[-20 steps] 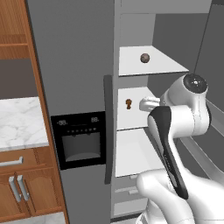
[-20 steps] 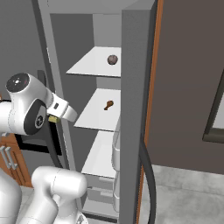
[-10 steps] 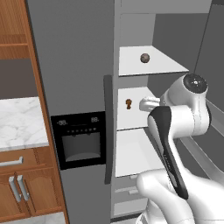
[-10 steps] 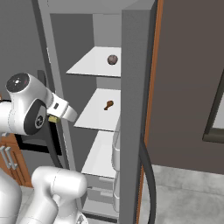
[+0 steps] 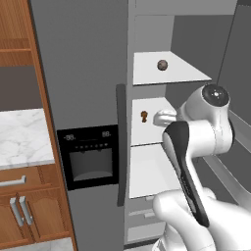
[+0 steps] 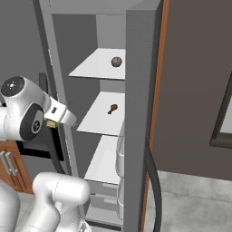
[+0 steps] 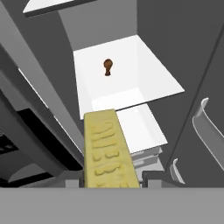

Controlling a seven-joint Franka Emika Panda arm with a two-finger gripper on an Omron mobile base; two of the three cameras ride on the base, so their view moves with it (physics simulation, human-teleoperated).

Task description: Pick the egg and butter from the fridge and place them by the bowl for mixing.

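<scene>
Over the last second only the arm has shifted slightly: both base views nearly match the earlier ones, and the arm is still at the open compartment. From the left, the tall grey fridge (image 5: 88, 73) shows its closed door with the black dispenser panel (image 5: 87, 156), then the long dark vertical handle (image 5: 120, 147). Right of that are the white inner shelves. The small dark grey-brown rounded egg (image 5: 162, 64) sits near the middle of the upper shelf, and a small brown stalked mushroom-like item (image 5: 144, 115) stands toward the back left of the middle shelf. The two-finger gripper (image 7: 111, 177) hovers off the middle shelf's front edge, clamped on the flat mustard-yellow butter stick (image 7: 107, 151). By my reading the butter is secured and awaits carrying to the bowl, and the egg is not yet fetched.
</scene>
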